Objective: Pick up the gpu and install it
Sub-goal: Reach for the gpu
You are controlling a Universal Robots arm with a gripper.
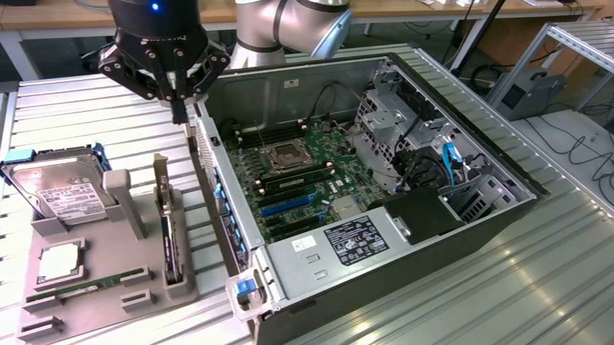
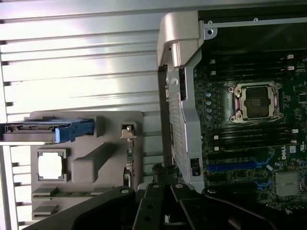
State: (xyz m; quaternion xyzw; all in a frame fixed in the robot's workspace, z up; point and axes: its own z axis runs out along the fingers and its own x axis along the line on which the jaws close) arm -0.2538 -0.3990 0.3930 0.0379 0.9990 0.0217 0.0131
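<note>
One gpu (image 1: pixel 170 241), one hard drive (image 1: pixel 60 190), one case (image 1: pixel 413 280) (open)

Exterior view is looking down at a slant from high above the computer case (image 1: pixel 278 93), taking in the whole case and the parts tray (image 1: pixel 101 259) beside it. Wrist view is hanging nearer, facing straight down past the gripper (image 2: pixel 158 179) over the case wall nearest the tray. Both are sharing tray, wall and the CPU socket (image 1: pixel 287 154) inside the case.
</note>
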